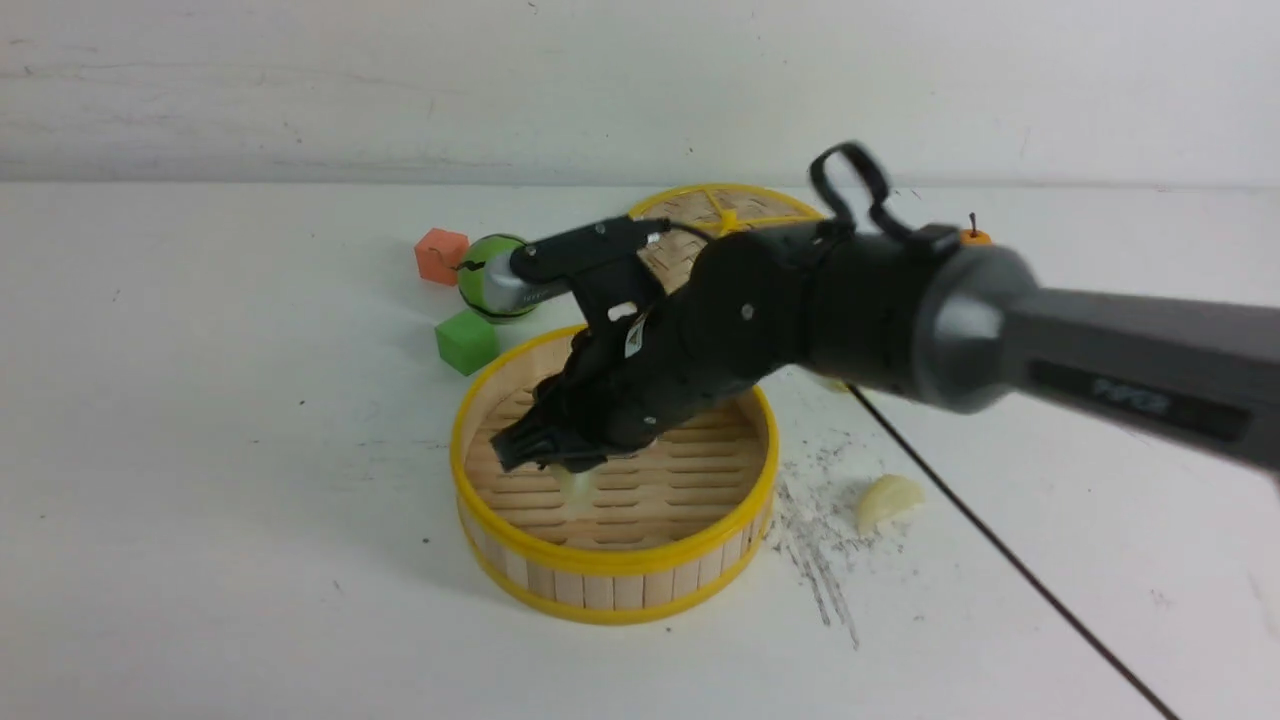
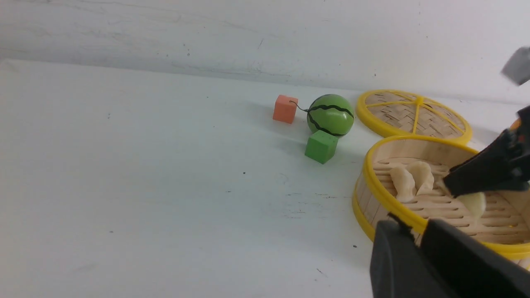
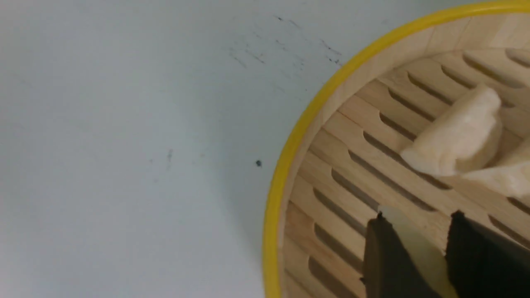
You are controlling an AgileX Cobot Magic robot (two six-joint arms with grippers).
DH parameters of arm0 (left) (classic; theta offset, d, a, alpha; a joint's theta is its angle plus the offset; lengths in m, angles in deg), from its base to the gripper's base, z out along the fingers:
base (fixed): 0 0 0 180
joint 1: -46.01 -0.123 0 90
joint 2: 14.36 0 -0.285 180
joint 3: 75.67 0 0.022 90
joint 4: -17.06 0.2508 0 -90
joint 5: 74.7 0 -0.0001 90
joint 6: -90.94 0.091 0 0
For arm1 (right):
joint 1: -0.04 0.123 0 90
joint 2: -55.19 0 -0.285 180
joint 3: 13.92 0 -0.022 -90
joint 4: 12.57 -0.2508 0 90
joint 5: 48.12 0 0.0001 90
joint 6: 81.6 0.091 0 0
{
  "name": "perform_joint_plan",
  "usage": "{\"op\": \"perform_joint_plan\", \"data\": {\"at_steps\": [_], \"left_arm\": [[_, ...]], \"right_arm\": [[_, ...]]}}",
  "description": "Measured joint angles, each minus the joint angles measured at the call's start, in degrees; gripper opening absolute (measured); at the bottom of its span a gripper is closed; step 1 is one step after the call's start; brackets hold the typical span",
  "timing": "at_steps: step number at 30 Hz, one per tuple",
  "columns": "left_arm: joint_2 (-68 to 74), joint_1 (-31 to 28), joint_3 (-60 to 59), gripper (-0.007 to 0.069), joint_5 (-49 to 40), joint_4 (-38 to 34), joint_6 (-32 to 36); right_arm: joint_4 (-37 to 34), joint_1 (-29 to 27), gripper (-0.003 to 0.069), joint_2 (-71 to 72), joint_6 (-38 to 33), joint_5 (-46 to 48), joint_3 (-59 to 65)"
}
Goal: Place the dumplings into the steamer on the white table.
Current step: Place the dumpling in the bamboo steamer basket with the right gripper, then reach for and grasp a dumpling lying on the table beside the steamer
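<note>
Robot lab bench, prob.: scuffed white table (image 1: 200, 500), bare wall (image 1: 400, 80), toy watermelon (image 2: 330, 114), green cube (image 2: 321, 146).

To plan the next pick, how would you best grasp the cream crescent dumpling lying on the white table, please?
Probably from above, jaws closing across the plump middle of the cream crescent dumpling: it lies low on the white table, its ends taper, and both sides are clear.
</note>
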Motion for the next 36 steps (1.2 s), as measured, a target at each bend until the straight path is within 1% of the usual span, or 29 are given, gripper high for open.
{"op": "perform_joint_plan", "data": {"at_steps": [3,5,8,10,12,13,16,18,20,22,23,24,26,27,28,29,32,36], "left_arm": [[0.00,0.00,0.00,0.0095,0.05,0.00,0.00],[0.00,0.00,0.00,0.0099,0.05,0.00,-0.06],[-0.03,0.00,0.00,0.0101,0.05,0.00,-0.11],[-0.03,0.00,0.00,0.0101,0.05,0.00,-0.11],[-0.03,0.00,0.00,0.0103,0.05,0.00,-0.11],[-0.03,0.00,0.00,0.0104,0.05,0.00,-0.11],[-0.03,0.00,0.00,0.0109,0.05,0.00,-0.11],[-0.03,0.00,0.00,0.0111,0.05,0.00,-0.11],[-0.07,0.00,0.00,0.0112,0.05,0.00,-0.11],[-0.13,0.00,0.00,0.0112,0.05,0.00,-0.11],[-0.13,0.00,0.00,0.0112,0.05,0.02,-0.11],[-0.13,0.00,0.00,0.0112,0.05,0.02,-0.11],[-0.13,0.00,0.00,0.0113,0.07,0.02,-0.11],[-0.13,0.00,0.00,0.0116,0.12,0.02,-0.11],[-0.13,0.00,0.00,0.0118,0.12,0.02,-0.11],[-0.13,0.00,0.00,0.0119,0.12,0.02,-0.11],[-0.13,0.00,0.00,0.0122,0.19,0.23,-0.11],[-0.13,0.00,0.00,0.0124,0.21,0.91,-0.11]], "right_arm": [[0.25,-0.06,0.0190,-3.61,1.81,-0.50,-0.96],[0.13,-0.06,0.0217,-4.60,3.26,-1.25,-1.48],[0.13,-0.06,0.0306,-4.60,5.09,-1.31,-1.48],[0.33,-0.18,0.0395,-3.82,5.76,-1.08,-1.48],[1.11,-0.36,0.0463,-1.96,6.24,-0.75,-1.48],[1.80,-0.62,0.0488,-0.37,6.32,-0.32,-1.48],[3.67,-2.29,0.0521,5.55,6.53,2.88,-1.53],[5.84,-4.36,0.0523,10.02,6.98,6.32,-1.59],[8.38,-7.21,0.0516,13.13,8.89,8.86,-0.62],[10.94,-10.46,0.0502,16.29,12.30,10.83,3.06],[12.21,-12.27,0.0496,17.21,14.19,11.21,5.36],[14.45,-14.38,0.0487,18.18,18.07,10.97,9.51],[16.71,-17.11,0.0479,18.70,23.94,9.01,17.50],[17.79,-18.73,0.0477,18.70,28.46,6.51,22.37],[18.00,-19.58,0.0476,18.55,31.44,3.80,26.14],[18.33,-19.85,0.0475,18.49,32.55,2.53,27.53],[18.33,-20.55,0.0474,17.94,40.03,-8.34,35.13],[18.33,-20.55,0.0474,15.59,46.11,-20.56,36.77]]}}
